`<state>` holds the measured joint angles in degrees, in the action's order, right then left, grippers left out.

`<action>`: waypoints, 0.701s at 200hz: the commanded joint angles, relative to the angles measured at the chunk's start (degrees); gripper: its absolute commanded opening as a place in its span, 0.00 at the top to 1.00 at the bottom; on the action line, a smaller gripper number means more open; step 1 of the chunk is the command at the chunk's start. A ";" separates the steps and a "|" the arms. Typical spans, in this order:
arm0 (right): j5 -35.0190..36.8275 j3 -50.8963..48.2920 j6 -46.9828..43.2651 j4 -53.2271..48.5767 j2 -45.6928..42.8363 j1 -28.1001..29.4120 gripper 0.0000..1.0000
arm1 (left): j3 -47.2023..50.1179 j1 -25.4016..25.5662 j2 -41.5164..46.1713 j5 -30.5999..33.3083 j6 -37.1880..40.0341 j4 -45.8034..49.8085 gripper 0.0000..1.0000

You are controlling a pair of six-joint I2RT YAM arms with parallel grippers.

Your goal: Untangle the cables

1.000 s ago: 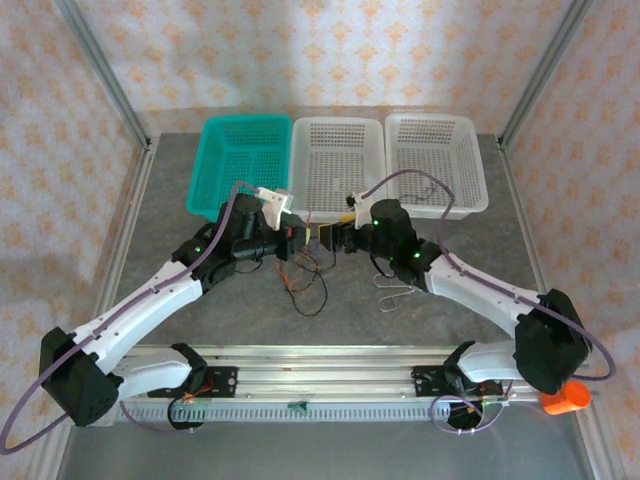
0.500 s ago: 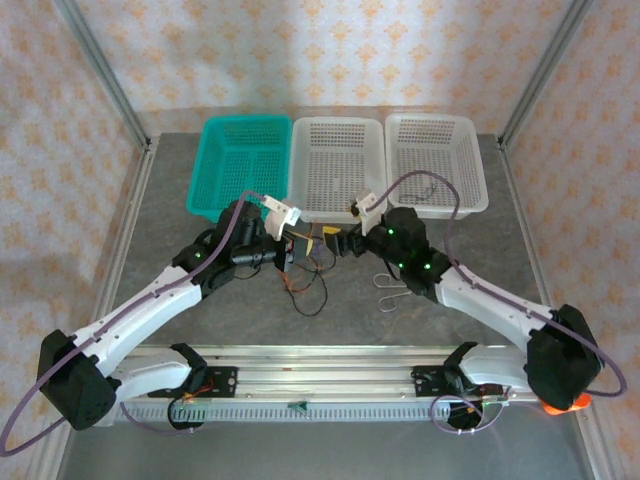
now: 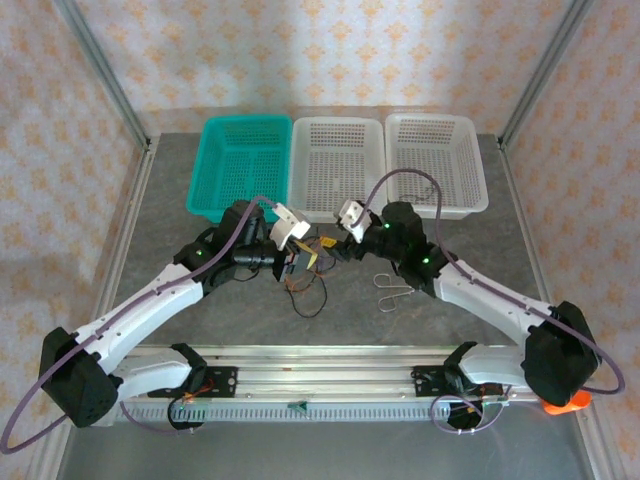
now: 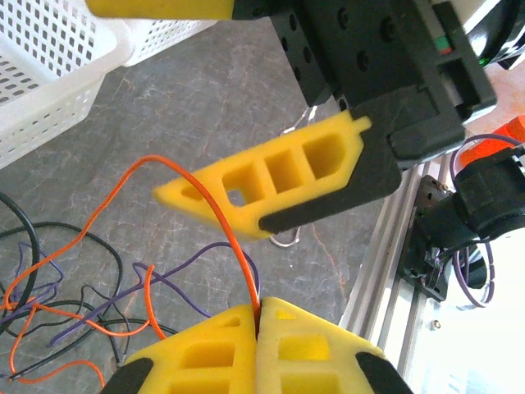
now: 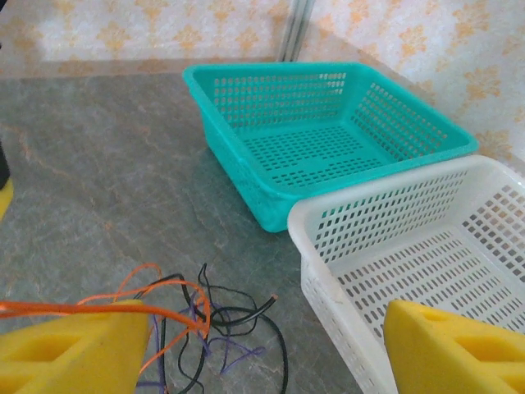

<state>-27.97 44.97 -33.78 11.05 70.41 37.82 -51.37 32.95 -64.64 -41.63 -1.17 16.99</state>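
Note:
The cables (image 3: 305, 288) lie as a loose tangle of thin black, orange and purple wires on the grey table between the two arms. My left gripper (image 4: 259, 316) is shut on one orange cable (image 4: 235, 250), which rises from its yellow fingers and passes by a yellow finger (image 4: 279, 176) of the right gripper just above. In the top view the left gripper (image 3: 300, 262) and right gripper (image 3: 328, 250) nearly meet over the tangle. My right gripper (image 5: 267, 353) stands open, with an orange strand lying across its left finger (image 5: 74, 349) and the tangle (image 5: 205, 324) below it.
A teal basket (image 3: 240, 165) and two white baskets (image 3: 340, 165) (image 3: 435, 160) stand in a row at the back. A small silver wire clip (image 3: 393, 290) lies right of the tangle. The metal rail (image 3: 320, 375) runs along the near edge.
The right gripper has turned in place, and its jaws have changed width. The left gripper has edged toward the near edge, still shut on the orange cable.

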 commanded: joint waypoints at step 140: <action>-5.08 3.88 -1.46 3.81 7.54 -0.21 0.40 | -2.05 -0.52 -0.31 -2.49 1.78 0.67 1.00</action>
<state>-31.48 46.87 -36.01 12.21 77.58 37.82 -51.40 32.84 -64.64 -43.11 -0.32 17.10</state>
